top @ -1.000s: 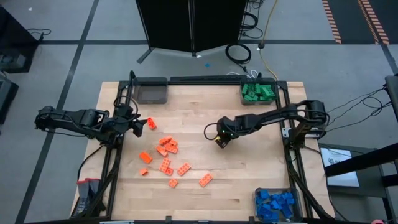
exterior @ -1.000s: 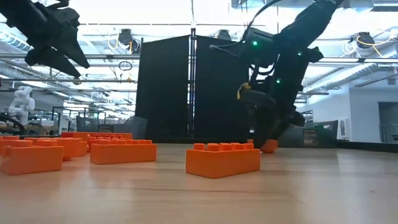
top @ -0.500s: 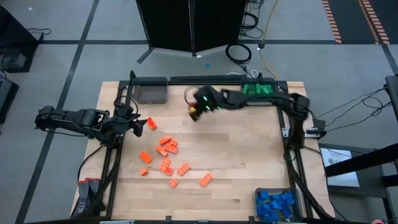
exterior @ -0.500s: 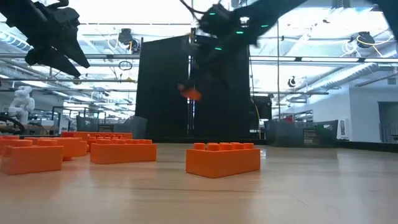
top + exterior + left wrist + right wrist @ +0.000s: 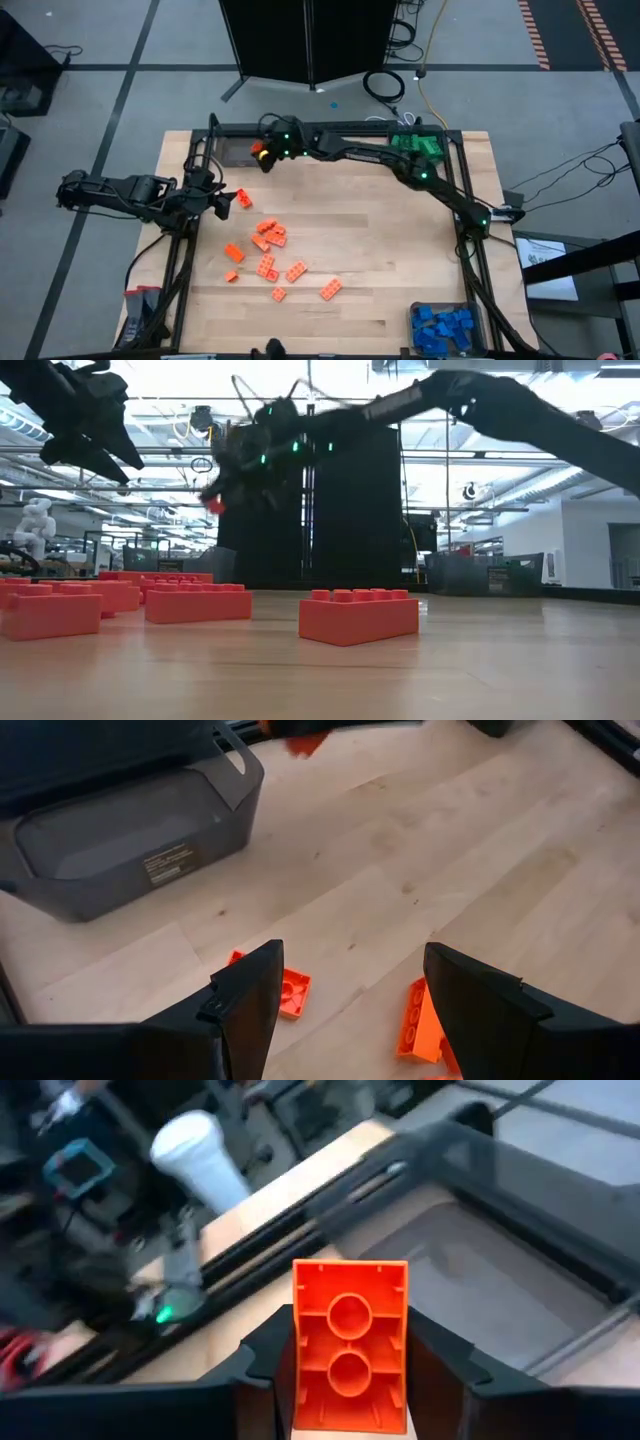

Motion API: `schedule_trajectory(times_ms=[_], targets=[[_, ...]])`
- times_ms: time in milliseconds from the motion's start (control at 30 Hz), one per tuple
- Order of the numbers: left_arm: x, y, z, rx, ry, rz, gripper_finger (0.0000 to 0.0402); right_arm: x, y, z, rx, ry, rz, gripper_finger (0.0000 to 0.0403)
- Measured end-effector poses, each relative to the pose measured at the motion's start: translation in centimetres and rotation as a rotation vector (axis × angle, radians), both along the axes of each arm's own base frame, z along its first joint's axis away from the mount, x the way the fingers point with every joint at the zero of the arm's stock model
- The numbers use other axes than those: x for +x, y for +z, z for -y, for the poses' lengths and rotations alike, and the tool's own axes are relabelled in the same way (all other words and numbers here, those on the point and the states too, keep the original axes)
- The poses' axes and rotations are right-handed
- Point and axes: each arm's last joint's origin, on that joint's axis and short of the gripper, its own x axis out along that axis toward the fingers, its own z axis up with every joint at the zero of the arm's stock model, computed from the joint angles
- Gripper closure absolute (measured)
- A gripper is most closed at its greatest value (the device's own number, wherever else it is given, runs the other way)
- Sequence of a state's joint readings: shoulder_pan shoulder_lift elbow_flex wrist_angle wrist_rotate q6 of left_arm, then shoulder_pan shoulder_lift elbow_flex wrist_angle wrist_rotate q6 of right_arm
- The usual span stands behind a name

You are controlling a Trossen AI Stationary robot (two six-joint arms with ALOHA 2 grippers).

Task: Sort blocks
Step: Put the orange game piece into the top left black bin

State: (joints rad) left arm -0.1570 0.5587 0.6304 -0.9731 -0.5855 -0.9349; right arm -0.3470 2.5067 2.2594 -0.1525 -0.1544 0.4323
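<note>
My right gripper point(image 5: 262, 153) reaches across the far side of the table and is shut on one orange block point(image 5: 350, 1345), held in the air at the right edge of the empty grey bin point(image 5: 243, 147) at the far left. The block also shows in the low view point(image 5: 213, 506). Several more orange blocks point(image 5: 270, 250) lie flat on the wood at centre left. My left gripper point(image 5: 222, 203) hangs open above the table's left side with nothing between its fingers point(image 5: 250, 1010); one orange block point(image 5: 242, 199) lies just beyond it. My right gripper pinches the orange block by its two long sides point(image 5: 300, 1370) between its two fingers. The fingers come from the table's right, slanting a little downward, and lie along the block. The block is lifted clear, its hollow underside turned toward the wrist camera.
A bin of green blocks point(image 5: 415, 148) stands at the far right and a bin of blue blocks point(image 5: 442, 328) at the near right corner. A dark rail frame point(image 5: 340, 128) runs along the table's far and side edges. Bare wood lies between centre and right.
My right gripper has risen from the middle of the table and swept toward the far left, to the grey bin, carrying the orange block lifted clear. Its fingers have tipped from pointing steeply down to nearly level.
</note>
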Motion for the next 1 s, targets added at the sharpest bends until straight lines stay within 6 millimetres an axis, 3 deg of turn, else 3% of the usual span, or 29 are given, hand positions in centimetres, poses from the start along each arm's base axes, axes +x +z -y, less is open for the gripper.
schedule_trajectory(times_ms=[133,333,600,1000], targets=[[0.0,0.0,0.0,0.001,0.001,-0.003,0.0157,0.4,-2.1,1.1,0.015,-0.041,0.011,0.0284],[0.0,-0.1,0.0,-0.002,0.002,-0.006,0.0157,0.5,-1.2,2.5,-0.043,-0.096,0.153,0.0284],[0.1,-0.1,0.0,-0.014,0.018,-0.001,0.0157,0.2,-1.1,3.9,-0.023,-0.208,0.208,0.0284],[0.4,-0.2,0.0,0.005,0.030,-0.019,0.0157,0.7,-4.9,4.2,0.134,-0.205,0.190,0.0284]])
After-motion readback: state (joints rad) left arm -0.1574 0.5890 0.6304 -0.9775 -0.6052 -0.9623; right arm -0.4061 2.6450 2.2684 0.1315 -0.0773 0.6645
